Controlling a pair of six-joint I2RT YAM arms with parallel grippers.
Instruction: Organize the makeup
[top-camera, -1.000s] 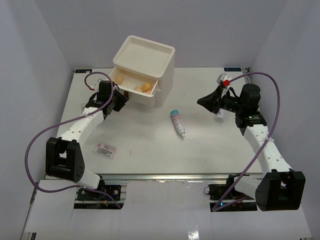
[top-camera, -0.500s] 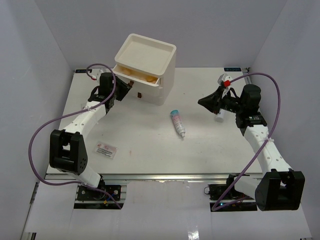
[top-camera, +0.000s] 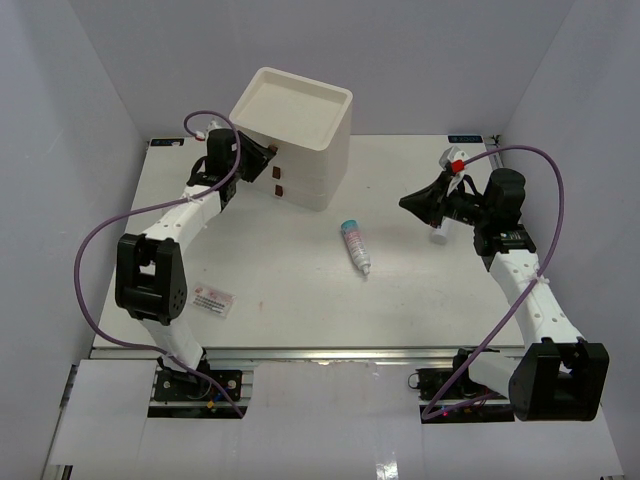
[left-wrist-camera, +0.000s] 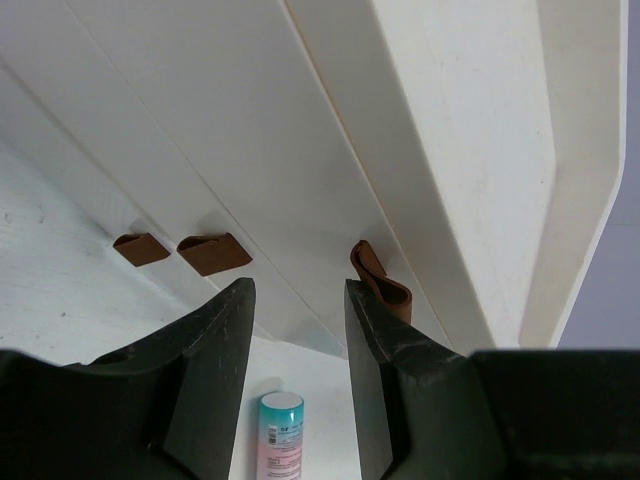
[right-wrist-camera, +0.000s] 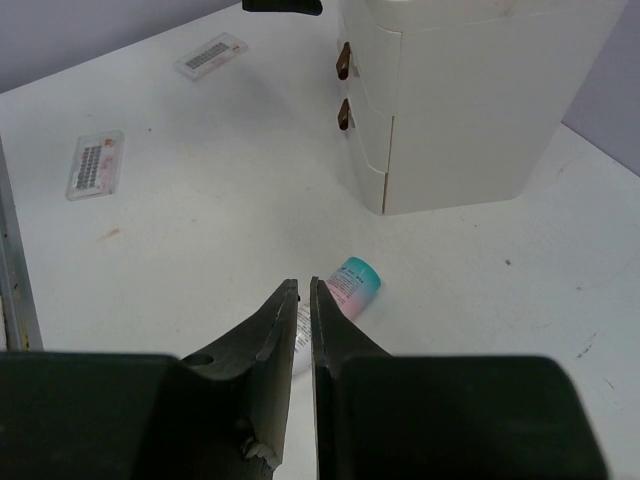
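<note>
The white tube with the teal-pink label (top-camera: 354, 244) lies on the table right of centre, and is also seen as the tube (right-wrist-camera: 347, 286) and the tube (left-wrist-camera: 281, 440). A flat white packet with red print (top-camera: 212, 299) lies front left, shown too as the packet (right-wrist-camera: 95, 163). A second white tube (top-camera: 439, 235) lies under the right arm. The sponges are out of view. My left gripper (top-camera: 262, 157) is open and empty against the cream chest's top drawer front; its right finger is beside the brown tab (left-wrist-camera: 380, 285). My right gripper (top-camera: 415, 203) hangs shut above the table.
The cream drawer chest (top-camera: 290, 135) stands at the back left with its drawers pushed in and brown tabs (left-wrist-camera: 212, 253) on the lower fronts. Its top is an open tray (top-camera: 292, 105). A small barcode sticker (right-wrist-camera: 212, 52) lies on the table's far left.
The top drawer, open a second ago with sponges showing, is now pushed in. My left gripper moved back and right against it and its jaws widened a little. The right arm stayed put.
</note>
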